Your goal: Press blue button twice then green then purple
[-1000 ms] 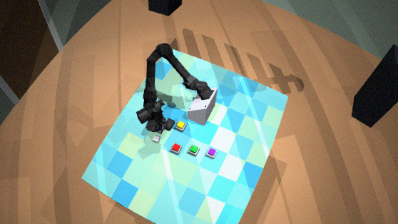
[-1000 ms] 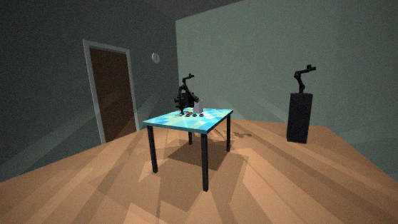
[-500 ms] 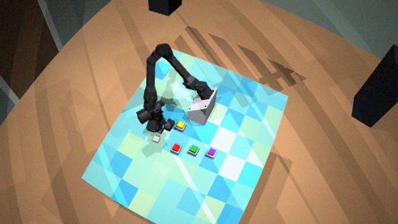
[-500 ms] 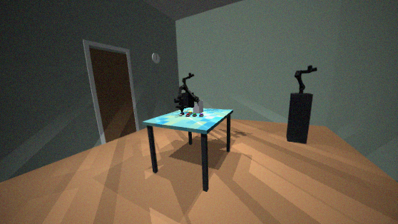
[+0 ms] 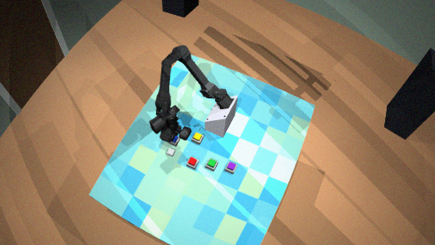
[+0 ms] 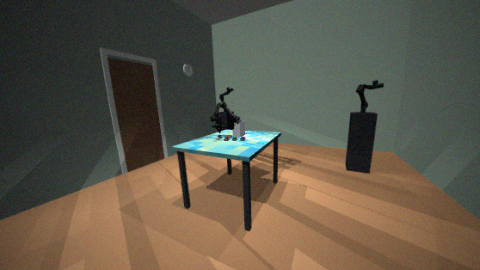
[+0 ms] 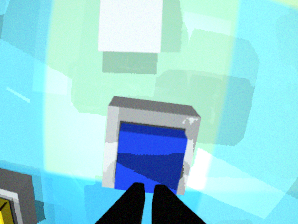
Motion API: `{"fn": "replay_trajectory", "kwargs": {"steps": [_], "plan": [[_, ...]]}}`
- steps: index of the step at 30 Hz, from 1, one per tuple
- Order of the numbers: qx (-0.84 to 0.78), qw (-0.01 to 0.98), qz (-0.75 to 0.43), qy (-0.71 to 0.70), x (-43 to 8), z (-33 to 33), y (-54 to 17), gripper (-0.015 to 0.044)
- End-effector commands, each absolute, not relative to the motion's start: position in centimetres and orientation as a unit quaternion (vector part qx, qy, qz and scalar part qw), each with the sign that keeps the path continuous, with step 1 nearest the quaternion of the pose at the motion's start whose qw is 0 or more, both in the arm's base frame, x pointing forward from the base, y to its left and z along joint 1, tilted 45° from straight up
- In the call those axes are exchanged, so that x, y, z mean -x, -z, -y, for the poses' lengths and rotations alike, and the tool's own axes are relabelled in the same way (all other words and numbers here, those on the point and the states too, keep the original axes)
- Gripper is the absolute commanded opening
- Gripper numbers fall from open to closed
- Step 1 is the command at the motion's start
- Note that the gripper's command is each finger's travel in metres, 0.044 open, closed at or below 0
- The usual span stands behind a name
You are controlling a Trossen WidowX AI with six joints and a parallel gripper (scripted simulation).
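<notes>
Green walls [image 6: 301, 64], wooden floor [image 6: 323, 215]

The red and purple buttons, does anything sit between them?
Yes: the green button sits between the red button and the purple button, all three in one row, seen in the top view.

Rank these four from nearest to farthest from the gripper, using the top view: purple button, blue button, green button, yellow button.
1. Blue button: directly under the shut gripper.
2. Yellow button: just to its right in the picture.
3. Green button: lower row, middle.
4. Purple button: lower row, right end.
</notes>
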State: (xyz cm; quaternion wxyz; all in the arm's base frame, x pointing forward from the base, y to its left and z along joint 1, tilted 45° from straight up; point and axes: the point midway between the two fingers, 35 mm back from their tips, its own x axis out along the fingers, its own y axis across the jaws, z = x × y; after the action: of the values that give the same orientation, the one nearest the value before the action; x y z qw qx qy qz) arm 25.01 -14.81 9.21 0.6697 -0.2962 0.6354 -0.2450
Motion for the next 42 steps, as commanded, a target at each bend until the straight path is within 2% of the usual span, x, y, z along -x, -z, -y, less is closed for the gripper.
{"fn": "replay_trajectory", "kwargs": {"steps": [1,22,39,42], "plan": [[0.295,0.67,-0.634,0.248,-25.1,14.9,-9.3,0.002],[0.296,0.67,-0.634,0.248,-25.3,17.1,-7.1,0.002],[0.296,0.67,-0.634,0.248,-25.3,17.1,-7.1,0.002],[0.295,0.67,-0.634,0.249,-25.2,15.5,-8.7,0.002]]}}
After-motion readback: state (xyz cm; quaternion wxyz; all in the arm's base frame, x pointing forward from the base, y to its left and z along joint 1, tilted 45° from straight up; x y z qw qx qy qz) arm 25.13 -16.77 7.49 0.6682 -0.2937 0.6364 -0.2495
